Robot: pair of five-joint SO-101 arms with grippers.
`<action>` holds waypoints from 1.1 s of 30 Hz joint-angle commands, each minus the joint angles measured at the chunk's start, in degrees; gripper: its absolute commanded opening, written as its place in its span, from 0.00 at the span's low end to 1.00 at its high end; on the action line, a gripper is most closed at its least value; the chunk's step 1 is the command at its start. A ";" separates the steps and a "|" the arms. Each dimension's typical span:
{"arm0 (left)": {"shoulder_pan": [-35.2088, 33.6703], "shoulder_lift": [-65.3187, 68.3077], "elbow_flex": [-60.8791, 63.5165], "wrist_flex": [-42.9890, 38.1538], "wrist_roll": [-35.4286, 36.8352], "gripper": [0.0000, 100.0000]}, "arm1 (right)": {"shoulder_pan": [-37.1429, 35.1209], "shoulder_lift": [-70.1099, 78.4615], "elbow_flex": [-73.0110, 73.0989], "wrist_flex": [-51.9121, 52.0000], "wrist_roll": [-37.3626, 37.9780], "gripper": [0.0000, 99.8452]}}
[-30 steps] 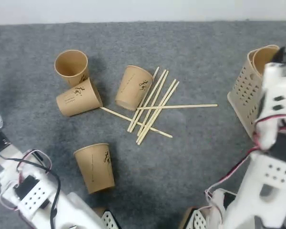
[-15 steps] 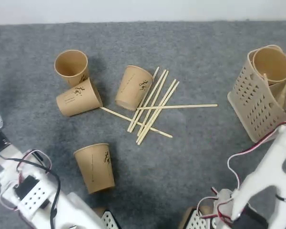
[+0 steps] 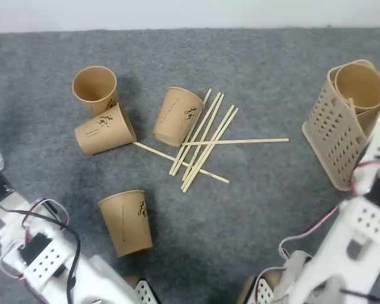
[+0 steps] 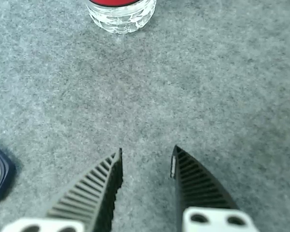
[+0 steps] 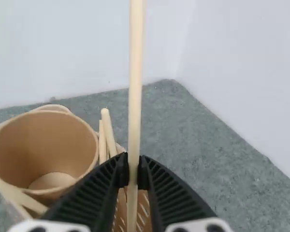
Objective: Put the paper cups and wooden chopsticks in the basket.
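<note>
From the high view I see the perforated beige plastic basket (image 3: pixel 332 136) standing at the right edge of the grey carpet (image 3: pixel 259 209), with one tan paper cup (image 3: pixel 361 85) already sitting upright inside it. Four more paper cups are out on the carpet, well apart from the basket: an upright cup (image 3: pixel 95 87) at far left, a tipped cup (image 3: pixel 104 130) against it, a second tipped cup (image 3: pixel 177 116) beside the loose pale wooden chopsticks (image 3: pixel 202 142) (a crossed heap mid-carpet), and a fourth cup (image 3: pixel 125 221) on its side nearer my arms. The white right arm (image 3: pixel 367 234) stands just beside the basket; the white left arm (image 3: pixel 44 259) sits low at the near left.

Left wrist view: my left gripper (image 4: pixel 147 151) hangs over the carpet with its black ridged fingers parted by a narrow gap, holding nothing. A clear jar (image 4: pixel 121 12) showing red stands ahead of it.

Right wrist view: my right gripper (image 5: pixel 131 169) is clamped on a single wooden chopstick (image 5: pixel 135 72), held upright right over the basket, next to the cup and a few chopsticks (image 5: pixel 105 135) already inside it
</note>
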 commanded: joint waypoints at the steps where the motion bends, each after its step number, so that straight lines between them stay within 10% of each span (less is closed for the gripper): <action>1: 0.26 -1.05 -0.13 -1.32 0.70 0.17 | -0.57 -6.99 5.89 -4.70 0.09 0.01; 20: 0.18 -1.05 -0.13 -1.32 0.70 0.17 | -0.22 -10.77 7.21 -6.81 -0.35 0.13; 27: 0.53 -1.05 -0.13 -1.32 1.05 0.17 | -3.65 -10.15 -14.33 19.12 -4.66 0.13; 33: 0.53 -1.05 -0.57 -1.14 5.89 0.17 | -20.18 -10.24 -24.88 39.25 0.18 0.13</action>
